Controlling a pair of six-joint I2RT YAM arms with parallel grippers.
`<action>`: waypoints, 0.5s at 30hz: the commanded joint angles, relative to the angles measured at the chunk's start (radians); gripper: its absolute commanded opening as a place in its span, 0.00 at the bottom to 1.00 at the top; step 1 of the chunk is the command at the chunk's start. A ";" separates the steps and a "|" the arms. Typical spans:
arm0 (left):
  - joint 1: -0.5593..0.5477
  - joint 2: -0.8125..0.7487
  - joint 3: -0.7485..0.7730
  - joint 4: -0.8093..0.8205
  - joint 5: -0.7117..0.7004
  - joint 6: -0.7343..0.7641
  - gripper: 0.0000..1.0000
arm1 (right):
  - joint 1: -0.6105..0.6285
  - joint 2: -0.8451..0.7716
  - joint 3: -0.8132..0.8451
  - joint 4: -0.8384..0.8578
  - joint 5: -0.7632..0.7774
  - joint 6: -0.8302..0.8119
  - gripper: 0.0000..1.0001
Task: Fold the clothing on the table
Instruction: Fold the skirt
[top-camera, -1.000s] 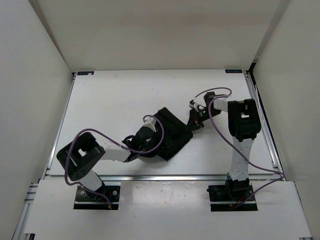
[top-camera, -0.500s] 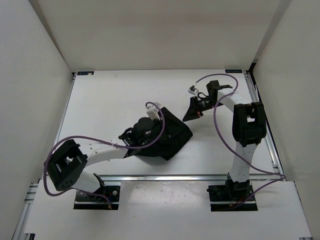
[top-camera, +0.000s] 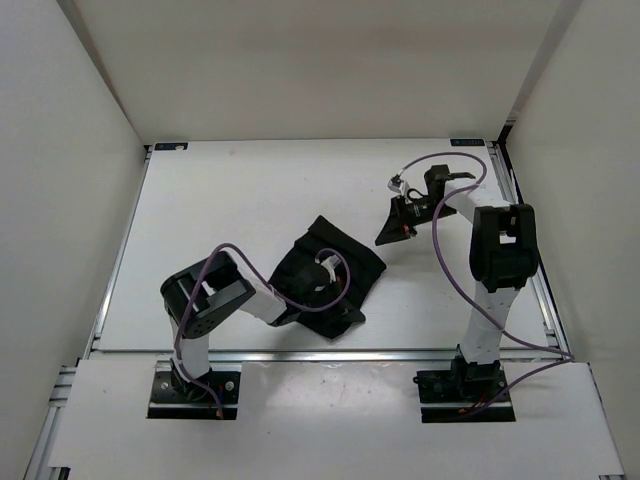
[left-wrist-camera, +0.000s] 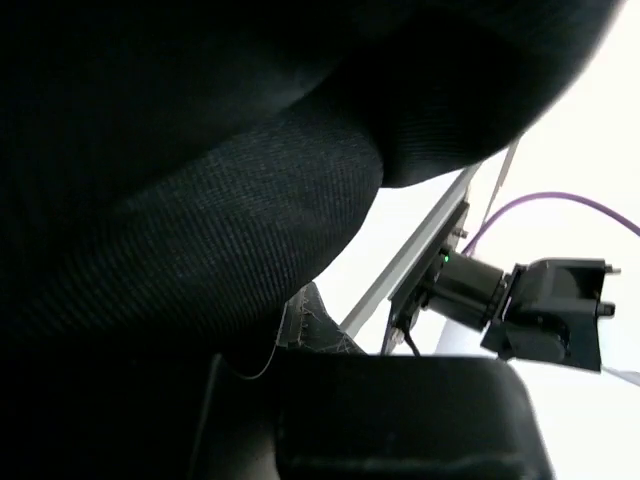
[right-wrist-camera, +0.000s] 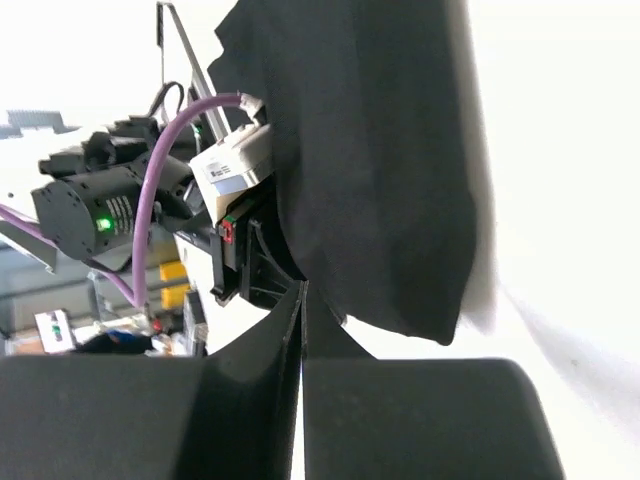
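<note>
The black clothing lies bunched on the white table, near the front middle. My left gripper is buried in its near folds and is shut on the clothing. In the left wrist view the fabric fills the frame above the gripper, with a stitched hem at the finger's edge. My right gripper stands shut just right of the garment, a thin strip of table between them from above. In the right wrist view the gripper has its tips at the cloth edge; a pinch cannot be made out.
White enclosure walls surround the table on three sides. A metal rail runs along the near edge. Purple cables loop over both arms. The left arm's wrist shows behind the cloth, and a black motor housing shows past the table edge.
The left arm has swung right and toward the near edge and its gripper has closed in the garment's near part. The right gripper has drifted up and right, away from the cloth.
</note>
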 joint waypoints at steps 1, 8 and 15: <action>0.017 -0.029 0.077 -0.051 0.029 0.062 0.00 | 0.023 -0.016 0.082 -0.085 0.013 -0.096 0.00; 0.085 -0.341 0.061 -0.195 -0.049 0.184 0.00 | 0.054 0.002 0.177 -0.288 -0.186 -0.298 0.00; 0.114 -0.693 -0.177 -0.241 -0.189 0.078 0.02 | 0.198 0.240 0.383 -0.476 -0.135 -0.420 0.01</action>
